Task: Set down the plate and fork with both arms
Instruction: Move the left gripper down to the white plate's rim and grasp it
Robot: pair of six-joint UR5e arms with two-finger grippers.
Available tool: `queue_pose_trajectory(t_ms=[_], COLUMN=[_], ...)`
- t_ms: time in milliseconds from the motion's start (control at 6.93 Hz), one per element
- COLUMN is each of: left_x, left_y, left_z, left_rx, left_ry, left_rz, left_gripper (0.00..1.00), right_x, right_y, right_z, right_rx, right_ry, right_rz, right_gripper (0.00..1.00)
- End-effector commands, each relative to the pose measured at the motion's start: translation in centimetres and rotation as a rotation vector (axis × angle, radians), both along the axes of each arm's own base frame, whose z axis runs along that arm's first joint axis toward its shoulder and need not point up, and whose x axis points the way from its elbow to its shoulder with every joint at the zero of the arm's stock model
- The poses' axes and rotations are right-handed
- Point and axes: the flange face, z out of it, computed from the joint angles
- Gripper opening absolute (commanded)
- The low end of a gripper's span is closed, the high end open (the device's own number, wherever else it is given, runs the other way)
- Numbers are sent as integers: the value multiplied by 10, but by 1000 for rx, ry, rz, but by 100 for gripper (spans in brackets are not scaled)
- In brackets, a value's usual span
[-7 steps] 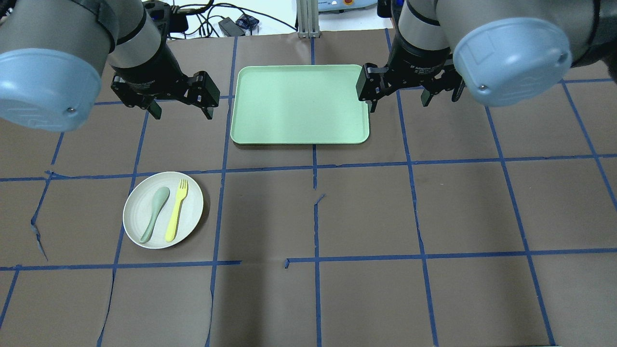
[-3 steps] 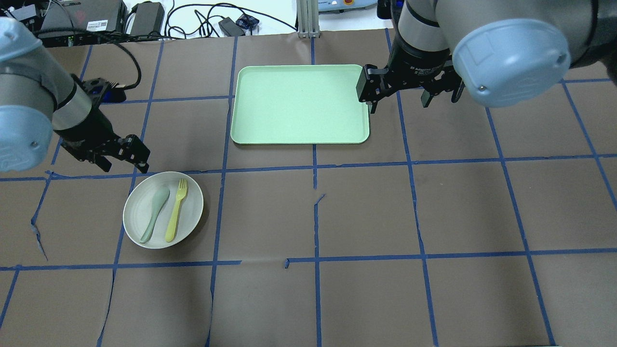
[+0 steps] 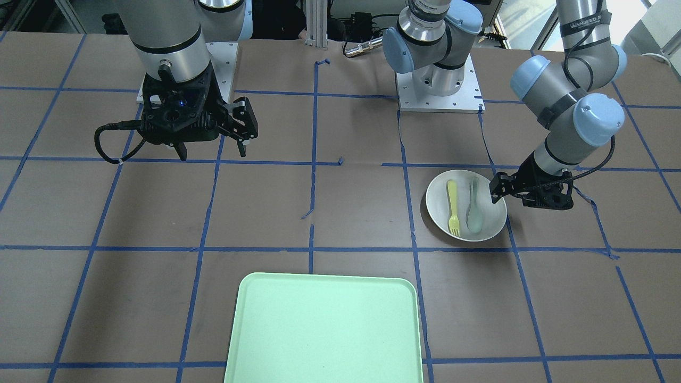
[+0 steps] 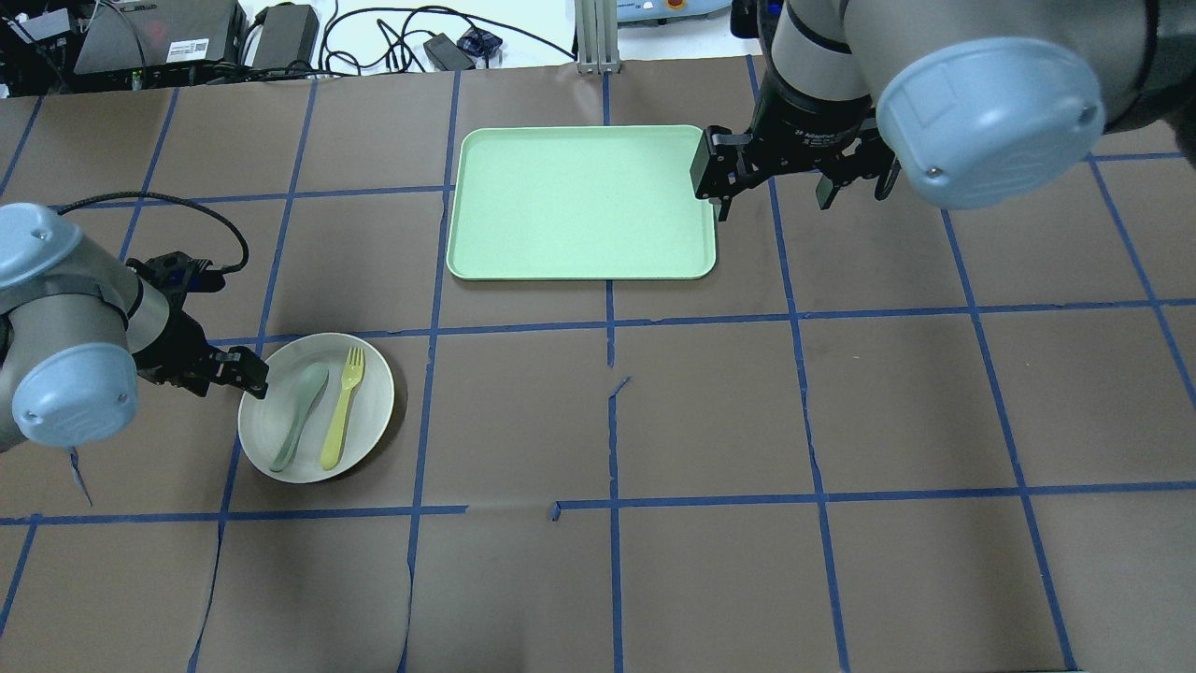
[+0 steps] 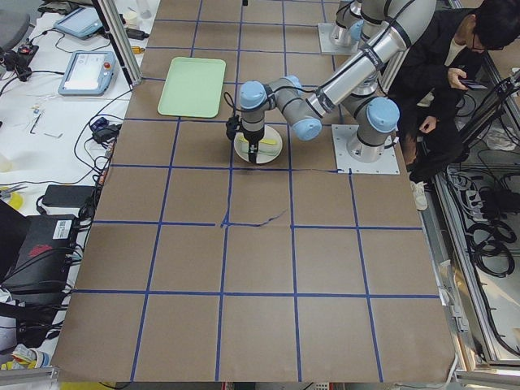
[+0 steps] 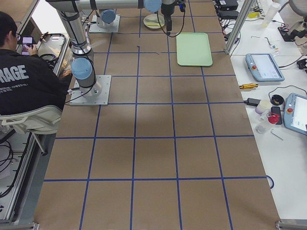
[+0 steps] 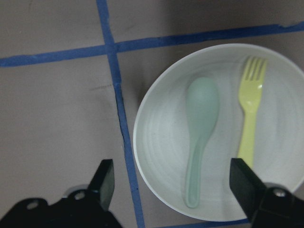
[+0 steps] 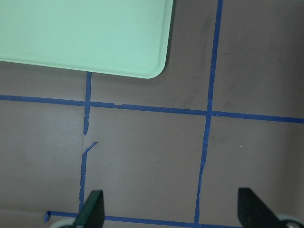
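The white plate (image 4: pixel 370 422) lies at the table's front left with the yellow fork (image 4: pixel 338 417) and a grey-green spoon (image 4: pixel 297 417) side by side on it. My left gripper (image 4: pixel 234 374) is open and low at the plate's left rim. In its wrist view the left gripper (image 7: pixel 173 190) has one finger over the tape beside the plate (image 7: pixel 161 142) and the other by the handle of the fork (image 7: pixel 249 118). My right gripper (image 4: pixel 771 187) is open and empty, up by the green tray's right edge.
The pale green tray (image 4: pixel 579 201) lies at the back middle, bare. It shows at the near edge in the front view (image 3: pixel 324 330). Blue tape lines grid the brown table cover. Cables and boxes sit beyond the table's far edge.
My left arm has swung from beside the tray down and to the left, ending low at the plate's left rim. The right arm, plate, fork and spoon have not moved.
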Motion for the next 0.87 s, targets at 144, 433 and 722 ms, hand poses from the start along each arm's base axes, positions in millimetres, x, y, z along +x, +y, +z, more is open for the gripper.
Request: queue_pose_trajectory(t_ms=[144,433,722], left_x=[11,13,4], left_y=[7,2,-44], left_z=[-27,-23,25], left_rx=[15,13,-23], left_ry=[28,26,248], left_rz=[32,32,68], left_gripper=[26,0,0], right_x=[0,0,0], right_y=[0,0,0], right_z=[0,0,0], right_rx=[0,0,0], right_ry=[-2,-2,-2], right_rz=[-1,-1,-1], right_gripper=[100,100,100])
